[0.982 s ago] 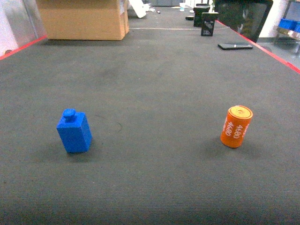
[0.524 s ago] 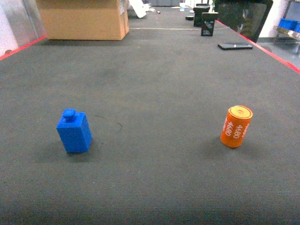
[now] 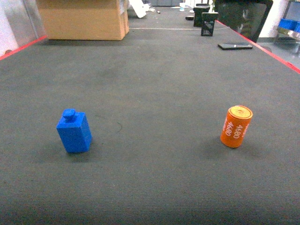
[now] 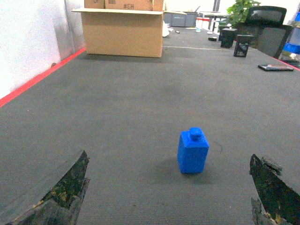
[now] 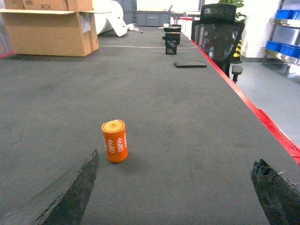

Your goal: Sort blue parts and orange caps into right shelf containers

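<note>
In the head view, a blue part [image 3: 74, 131] is seen upright on the dark worktop [image 3: 154, 84] at the left, and an orange cap [image 3: 236, 126], printed with white digits, is seen upright at the right, well apart from it. Neither end effector is shown here. A cardboard box [image 3: 83, 18] is placed at the far left of the worktop, a phone [image 3: 235, 46] lies flat near the far right edge, and blue crates [image 3: 289, 24] are glimpsed on a shelf at the upper right corner.

In the left wrist view, the left end effector [image 4: 164, 197] is shown with its fingers [image 4: 56, 194] spread wide apart, nothing being held between them. The blue part [image 4: 192, 151] is found ahead of the end effector, slightly toward its right finger, and is not touched. The box [image 4: 123, 27] is seen far beyond.

In the right wrist view, the right end effector [image 5: 173, 194] is likewise shown with its fingers [image 5: 70, 194] wide apart and nothing gripped. The cap [image 5: 115, 140] is located ahead, just beyond the left finger, and is not touched. An office chair [image 5: 218, 35] is set beside the worktop's red edge, and crates [image 5: 283, 30] are visible on shelving far off to the right.
</note>
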Tool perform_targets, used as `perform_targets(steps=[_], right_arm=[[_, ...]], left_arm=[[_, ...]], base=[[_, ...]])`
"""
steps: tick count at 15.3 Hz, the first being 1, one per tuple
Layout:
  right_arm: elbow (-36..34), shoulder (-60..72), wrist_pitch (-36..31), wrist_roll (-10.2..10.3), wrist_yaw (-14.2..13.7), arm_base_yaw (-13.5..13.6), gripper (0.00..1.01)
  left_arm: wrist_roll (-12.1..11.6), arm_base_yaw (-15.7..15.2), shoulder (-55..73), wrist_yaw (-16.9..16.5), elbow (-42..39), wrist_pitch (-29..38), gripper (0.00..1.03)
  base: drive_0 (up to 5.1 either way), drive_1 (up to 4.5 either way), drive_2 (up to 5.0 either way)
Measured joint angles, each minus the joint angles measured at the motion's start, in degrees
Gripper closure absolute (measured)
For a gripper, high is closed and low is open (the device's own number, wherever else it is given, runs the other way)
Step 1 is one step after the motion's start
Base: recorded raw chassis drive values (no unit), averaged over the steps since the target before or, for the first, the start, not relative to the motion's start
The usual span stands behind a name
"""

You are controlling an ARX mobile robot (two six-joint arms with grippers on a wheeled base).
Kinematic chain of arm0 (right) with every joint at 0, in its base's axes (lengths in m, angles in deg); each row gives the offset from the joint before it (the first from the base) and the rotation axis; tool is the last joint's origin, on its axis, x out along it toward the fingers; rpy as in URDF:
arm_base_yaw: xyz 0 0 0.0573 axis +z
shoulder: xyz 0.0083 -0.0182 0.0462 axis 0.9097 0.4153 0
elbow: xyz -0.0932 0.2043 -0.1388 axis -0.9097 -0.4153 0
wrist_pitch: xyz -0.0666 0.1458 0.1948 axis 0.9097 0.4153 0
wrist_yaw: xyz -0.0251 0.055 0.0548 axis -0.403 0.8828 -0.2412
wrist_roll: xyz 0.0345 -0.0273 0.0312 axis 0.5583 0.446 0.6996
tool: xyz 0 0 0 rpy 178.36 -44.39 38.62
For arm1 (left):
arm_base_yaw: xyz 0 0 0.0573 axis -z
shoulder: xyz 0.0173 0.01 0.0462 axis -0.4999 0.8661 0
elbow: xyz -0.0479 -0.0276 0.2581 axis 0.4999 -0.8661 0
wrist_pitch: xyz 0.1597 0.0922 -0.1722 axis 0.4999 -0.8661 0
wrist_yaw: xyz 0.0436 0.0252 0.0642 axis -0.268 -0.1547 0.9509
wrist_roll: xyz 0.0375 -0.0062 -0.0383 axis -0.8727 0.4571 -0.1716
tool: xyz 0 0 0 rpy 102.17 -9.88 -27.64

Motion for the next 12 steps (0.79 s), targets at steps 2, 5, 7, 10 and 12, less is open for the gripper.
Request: perform_targets(steps=[2, 5, 7, 10, 12], right_arm=[[0.0, 0.0, 0.0, 0.0, 0.0, 0.0, 0.03], [0.9, 1.44, 3.5, 0.42, -5.68, 2.6, 0.03], [2.03, 12.09, -2.32, 1.51, -16.76, 10.36, 0.03], [5.97, 29.7, -19.15, 1.73, -18.08, 11.96, 0.03], [15.06, 55.28, -38.07, 2.64, -14.43, 13.0, 0.03]], left_arm=[[0.02, 0.0, 0.0, 0.0, 0.0, 0.0, 0.05], [-1.66, 6.99, 7.89, 12.94, 3.06, -5.09, 0.05], [-2.95, 9.79, 19.74, 17.38, 4.52, 4.44, 0.05], [-2.97, 5.88, 38.88, 16.02, 10.38, 24.15, 0.05], [-3.06, 9.03, 60.92, 15.78, 20.33, 41.03, 0.05]], base=[[0.0, 0.0, 0.0], [0.0, 0.0, 0.0], [0.0, 0.0, 0.0], [0.0, 0.0, 0.0], [0.0, 0.0, 0.0]])
